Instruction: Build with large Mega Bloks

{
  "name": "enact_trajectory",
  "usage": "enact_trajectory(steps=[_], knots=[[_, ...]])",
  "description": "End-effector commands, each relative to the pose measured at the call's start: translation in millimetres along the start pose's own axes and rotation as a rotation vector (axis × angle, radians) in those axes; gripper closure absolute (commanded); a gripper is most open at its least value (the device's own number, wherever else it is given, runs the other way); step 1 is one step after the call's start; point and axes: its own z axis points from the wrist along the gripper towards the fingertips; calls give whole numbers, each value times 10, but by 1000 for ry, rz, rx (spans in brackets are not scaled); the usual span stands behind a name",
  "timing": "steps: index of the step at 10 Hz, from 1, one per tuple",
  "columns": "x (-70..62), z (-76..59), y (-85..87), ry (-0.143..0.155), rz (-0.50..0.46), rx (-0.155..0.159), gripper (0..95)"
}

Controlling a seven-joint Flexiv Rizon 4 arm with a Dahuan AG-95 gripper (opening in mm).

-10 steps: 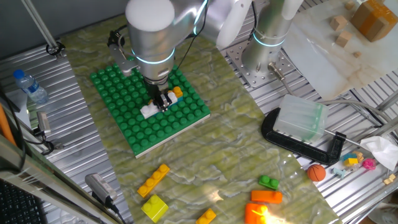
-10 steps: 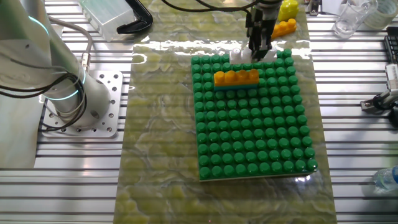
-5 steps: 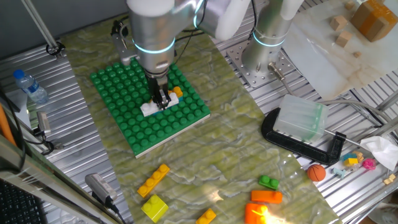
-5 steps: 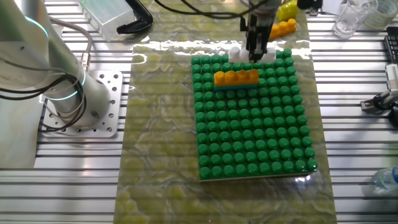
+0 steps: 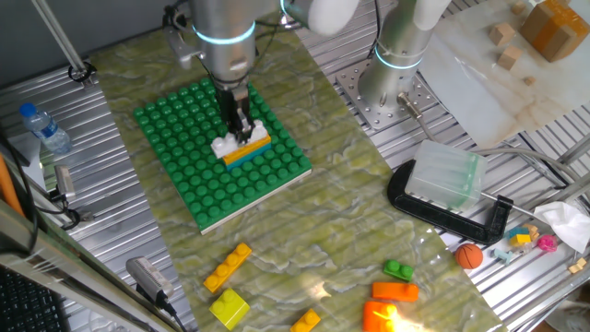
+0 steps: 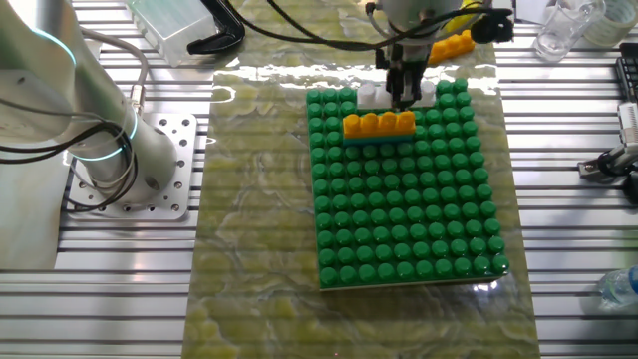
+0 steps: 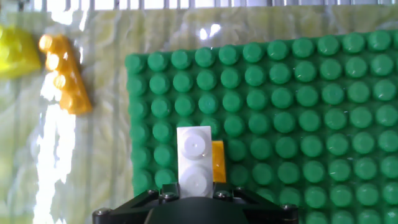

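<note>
Loose Mega Bloks lie at the near edge of the table (image 5: 369,249) in one fixed view: a yellow block (image 5: 230,307), a yellow-orange bar (image 5: 228,266), a short yellow-orange piece (image 5: 306,321), an orange block (image 5: 395,291) and a small green block (image 5: 398,270). Farther in, on the marbled mat, sits the green studded baseplate (image 5: 194,175), and above it the gripper holds a white block (image 5: 224,145), near a yellow-orange bar stacked on a cyan bar (image 5: 249,149). The gripper (image 5: 241,129) of the arm hangs directly above this small build, its jaws pointing down and clamped on the white block. The hand view looks straight down on the white block (image 7: 194,163), with a sliver of the orange bar showing at its right side and the baseplate (image 7: 298,112) spread around it. The other fixed view shows the gripper (image 6: 403,92) holding the white block (image 6: 371,96), next to the four-stud bar (image 6: 379,125). Beyond the baseplate rest a plastic bottle (image 5: 44,128), a black clamp (image 5: 442,210) holding a clear box (image 5: 446,175), and wooden cubes (image 5: 504,37) at the far corner.
</note>
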Motion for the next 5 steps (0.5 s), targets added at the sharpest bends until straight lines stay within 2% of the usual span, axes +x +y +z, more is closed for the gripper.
enact_trajectory(steps=[1,3,5], knots=[[38,58,-64,91,-87,109,950],[84,88,-120,102,-55,118,950],[111,110,-160,94,-15,121,950]])
